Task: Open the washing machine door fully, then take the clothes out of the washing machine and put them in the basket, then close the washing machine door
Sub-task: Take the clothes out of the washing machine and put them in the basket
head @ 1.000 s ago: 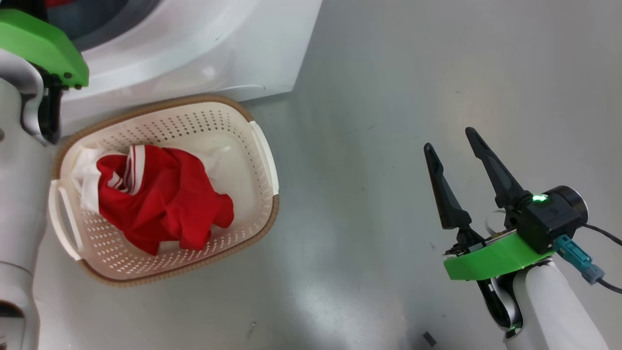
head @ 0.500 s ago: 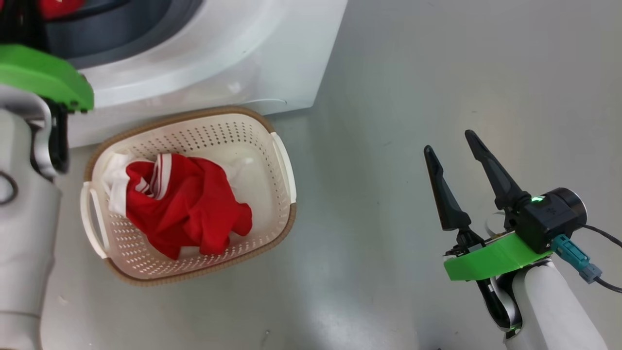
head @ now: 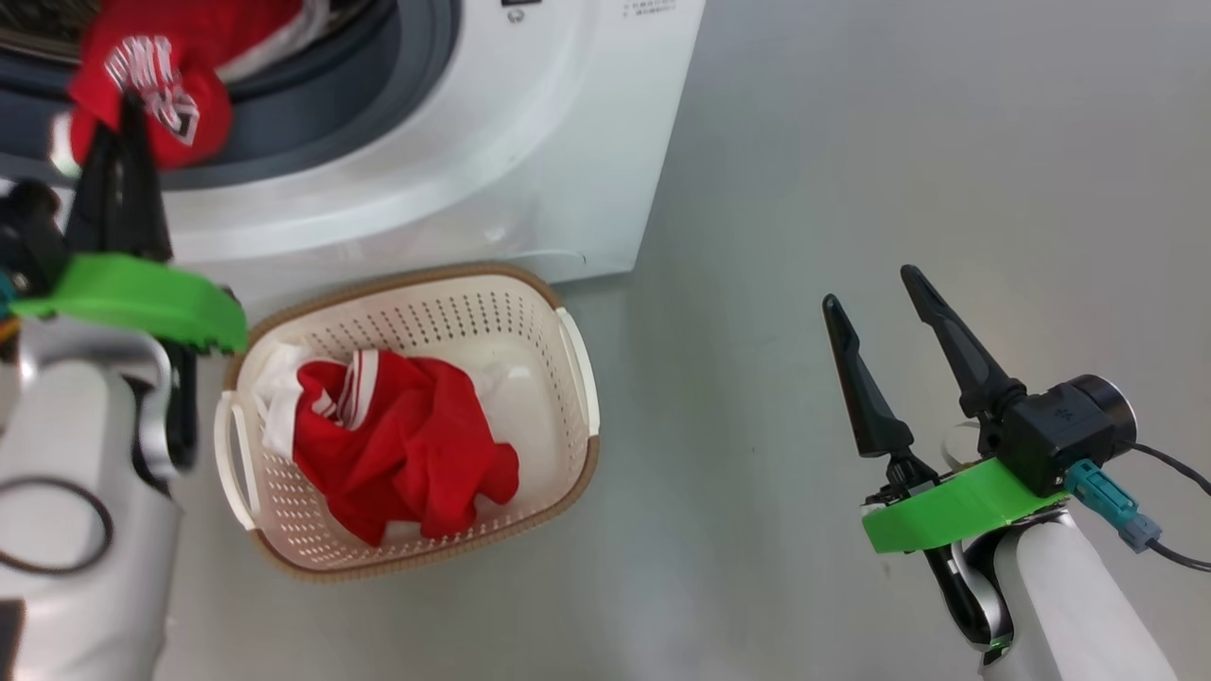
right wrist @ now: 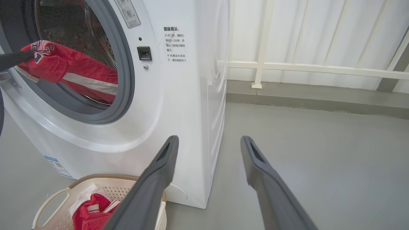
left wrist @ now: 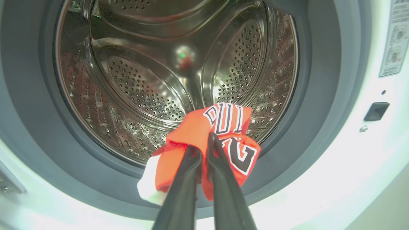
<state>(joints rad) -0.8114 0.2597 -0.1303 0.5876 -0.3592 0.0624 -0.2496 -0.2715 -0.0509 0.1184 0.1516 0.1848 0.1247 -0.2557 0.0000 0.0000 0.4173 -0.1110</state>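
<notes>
Jaws of the left gripper [left wrist: 203, 143] stand almost fully together, clamped on a fold of the red jersey [left wrist: 223, 126]; the held fold, which carries white lettering and a white edge, hangs at the lower edge of the washing machine [head: 492, 142] opening, over the grey rubber ring [left wrist: 28, 102]; in the right wrist view the rest of that garment trails back across the ring into the perforated steel drum [left wrist: 143, 80]. The right gripper [head: 870, 288] hovers above the bare floor [head: 851, 142], well apart from the machine and to its right; its fingers stand wide apart and hold nothing. The basket [head: 426, 273] sits on the floor just beside the machine's front base, below the opening; whether the two touch cannot be told; more clothes [head: 407, 454], red fabric with white trim over white cloth, lie bunched inside it.
</notes>
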